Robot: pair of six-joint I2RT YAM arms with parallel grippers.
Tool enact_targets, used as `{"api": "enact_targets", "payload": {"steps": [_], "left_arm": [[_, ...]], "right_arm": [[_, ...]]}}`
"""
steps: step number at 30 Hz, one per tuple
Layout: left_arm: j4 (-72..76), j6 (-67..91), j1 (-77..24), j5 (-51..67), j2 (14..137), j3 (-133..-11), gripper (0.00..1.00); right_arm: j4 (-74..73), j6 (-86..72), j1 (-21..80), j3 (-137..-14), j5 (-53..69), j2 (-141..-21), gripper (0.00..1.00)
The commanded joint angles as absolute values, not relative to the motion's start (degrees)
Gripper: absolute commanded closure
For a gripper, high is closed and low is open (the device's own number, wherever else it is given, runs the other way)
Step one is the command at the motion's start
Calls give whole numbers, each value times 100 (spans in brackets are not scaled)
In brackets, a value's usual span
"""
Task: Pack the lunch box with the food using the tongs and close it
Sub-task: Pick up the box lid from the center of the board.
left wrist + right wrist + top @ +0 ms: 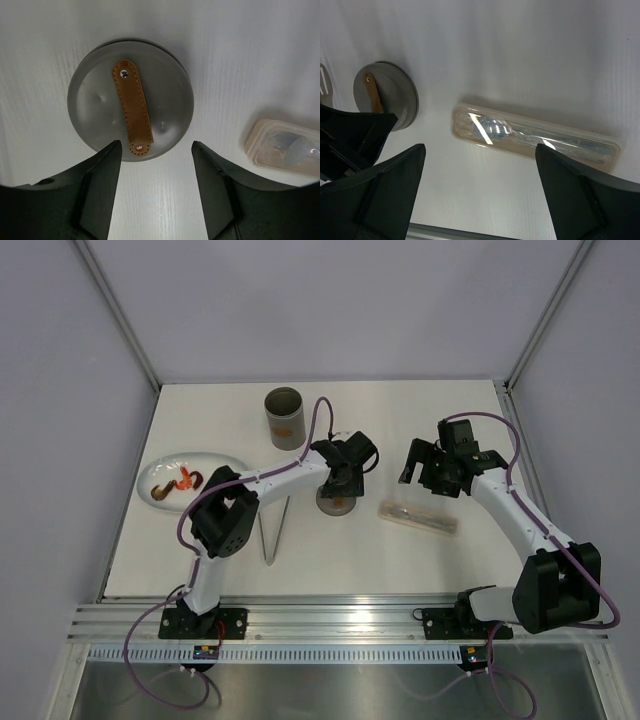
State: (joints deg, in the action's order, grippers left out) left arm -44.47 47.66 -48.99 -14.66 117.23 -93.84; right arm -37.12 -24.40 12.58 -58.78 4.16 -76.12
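From above, we see only about half of the lid (337, 506). The left pincer (340, 486) and its wrist cover the rest, and the fingertips are lost under that dark bulk. The left arm (270, 478) crosses the tongs (270, 535) and hides their upper ends. The food (180, 483) on the plate (226, 470) is too small for us to count or name. We cannot see into the lunch box (284, 420).

In the left wrist view the packet (282, 150) runs off the right edge and its contents are blurred. In the right wrist view glare muddles the packet's contents. The left pincer's dark bulk masks part of the lid. A silver sliver (323, 82) is cut off at the left edge, too little for us to name. Both fingers of the right pincer (479, 150) run off the bottom edge.
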Motion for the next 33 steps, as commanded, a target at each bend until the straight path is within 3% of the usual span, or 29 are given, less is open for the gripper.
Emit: {"api": "enact_targets", "payload": {"steps": [1, 17, 21, 25, 29, 33], "left_arm": [[-4360, 4816, -4931, -1670, 11760, -9659, 39], [-4237, 4852, -4799, -1872, 12014, -9519, 46], [-4271, 4764, -4755, -1934, 12067, -9597, 59], [-4350, 4702, -4755, -1960, 11989, -9633, 83], [-4561, 4422, -4746, -2083, 11760, -9729, 100], [-4798, 3904, -4650, -2119, 11234, -9878, 100]], "right_arm": [[-3630, -2373, 1239, -5897, 483, -7480, 1], [-3542, -2373, 1239, -5906, 747, -7620, 1], [-3577, -2373, 1248, -5959, 791, -7655, 0], [-3621, -2373, 1239, -6003, 791, -7682, 0], [-3639, -2408, 1239, -6003, 817, -7656, 1], [-3674, -2470, 1239, -5968, 826, -7577, 1]]}}
